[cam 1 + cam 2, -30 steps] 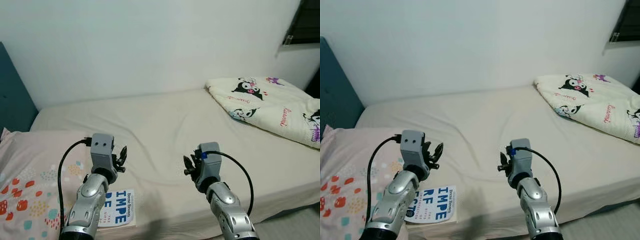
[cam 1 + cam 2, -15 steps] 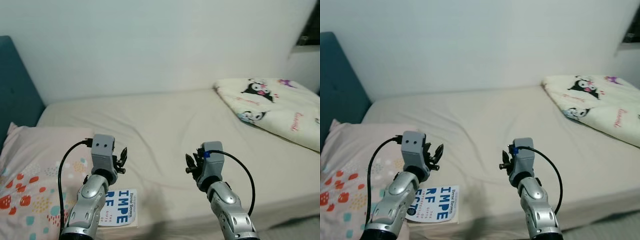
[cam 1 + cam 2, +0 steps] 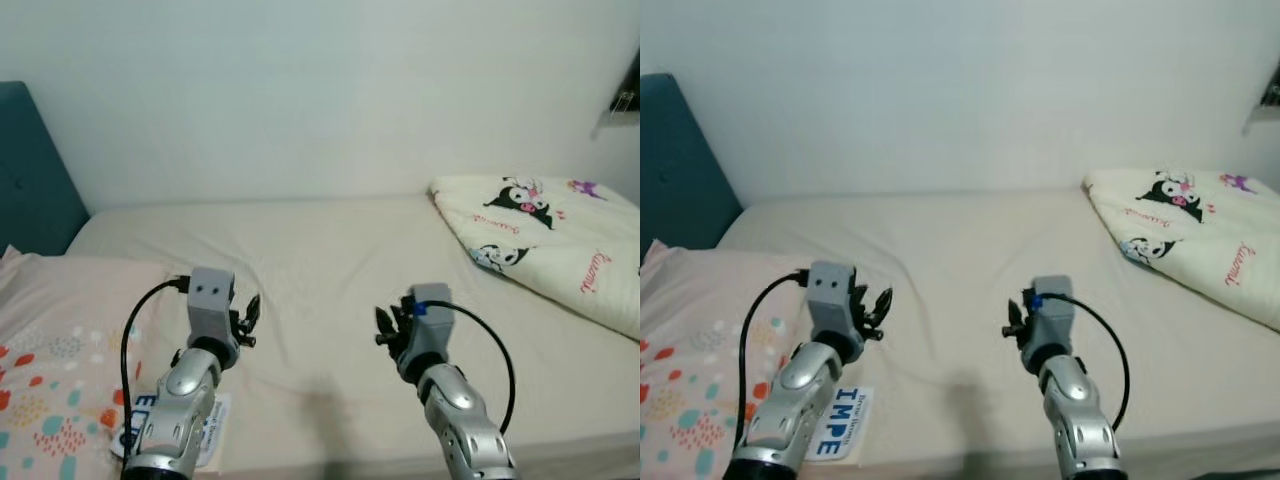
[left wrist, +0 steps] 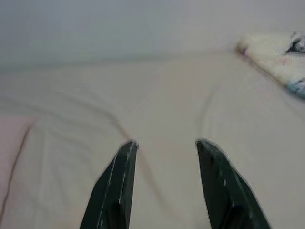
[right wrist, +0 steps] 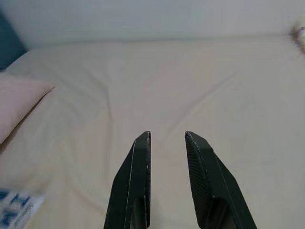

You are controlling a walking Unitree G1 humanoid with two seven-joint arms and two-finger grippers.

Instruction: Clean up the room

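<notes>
Over the bed (image 3: 330, 250) I hold my left pincer (image 4: 164, 143) and right pincer (image 5: 167, 136) parted and empty; near its front edge lies the book (image 3: 835, 422), beside the pillow (image 3: 690, 330), probably my pickup.

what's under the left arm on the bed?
A white book with blue lettering lies on the bed sheet beside the pillow. The left arm covers most of its cover.
</notes>
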